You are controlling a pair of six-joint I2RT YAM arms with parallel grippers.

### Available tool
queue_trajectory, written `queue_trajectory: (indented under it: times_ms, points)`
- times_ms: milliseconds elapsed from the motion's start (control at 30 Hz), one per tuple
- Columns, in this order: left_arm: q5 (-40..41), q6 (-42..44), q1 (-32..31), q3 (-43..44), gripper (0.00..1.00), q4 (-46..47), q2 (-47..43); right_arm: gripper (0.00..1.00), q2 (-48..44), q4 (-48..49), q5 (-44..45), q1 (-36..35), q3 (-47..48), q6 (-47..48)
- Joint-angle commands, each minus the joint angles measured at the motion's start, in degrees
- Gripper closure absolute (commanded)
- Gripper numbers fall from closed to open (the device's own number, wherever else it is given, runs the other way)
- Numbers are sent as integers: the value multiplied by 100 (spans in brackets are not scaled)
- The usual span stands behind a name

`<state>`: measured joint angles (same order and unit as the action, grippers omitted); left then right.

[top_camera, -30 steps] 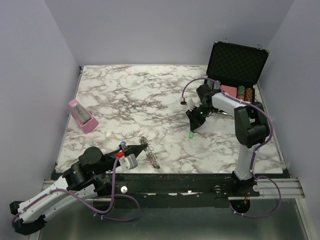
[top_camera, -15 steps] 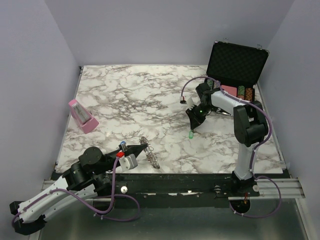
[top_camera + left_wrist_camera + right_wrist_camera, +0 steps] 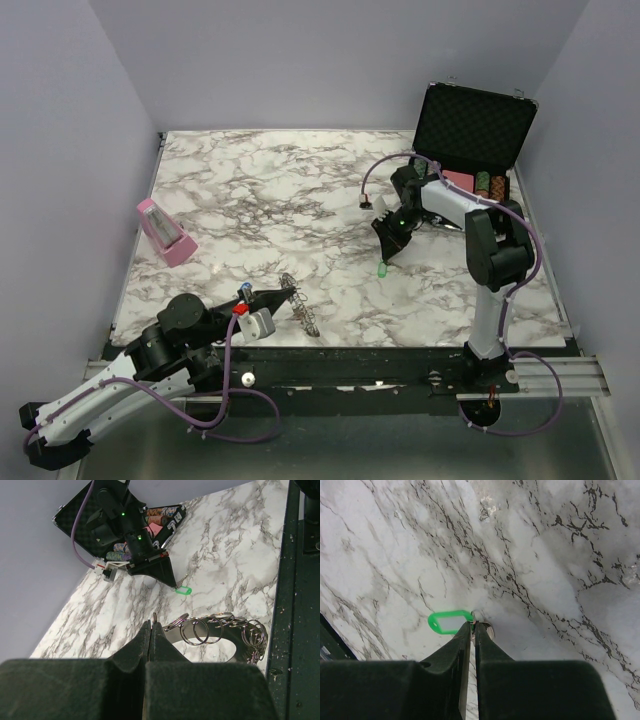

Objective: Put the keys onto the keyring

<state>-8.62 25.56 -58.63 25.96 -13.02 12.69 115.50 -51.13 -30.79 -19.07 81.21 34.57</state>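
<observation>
Hard to see: the metal part of the green key (image 3: pixel 449 623) hides under the R gripper (image 3: pixel 473 626), only its tag & a bit of shiny loop show. R jaws are nearly together, pinching that loop. L gripper (image 3: pixel 151 624) is squeezed tight on thin wire at one end of the keyring (image 3: pixel 215 630); the rest of it sits just past the tips, by the table's front edge. Green key is well apart from it, nearer the black case (image 3: pixel 470 125)

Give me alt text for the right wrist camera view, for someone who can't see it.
The right gripper, seen from just behind its black jaws, is nearly shut on the small metal loop of a green key tag. Beneath lies the white, grey-veined marble table.
</observation>
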Motion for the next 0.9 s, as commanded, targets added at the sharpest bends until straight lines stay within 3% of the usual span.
queue_trajectory:
  times_ms: [0, 867]
  points:
    - [-52, 72, -8, 120, 100, 98, -38, 85, 130, -213, 38, -27, 158, 103]
    - [-61, 72, -8, 112, 100, 97, -38, 83, 271, -274, 2, -27, 299, 59]
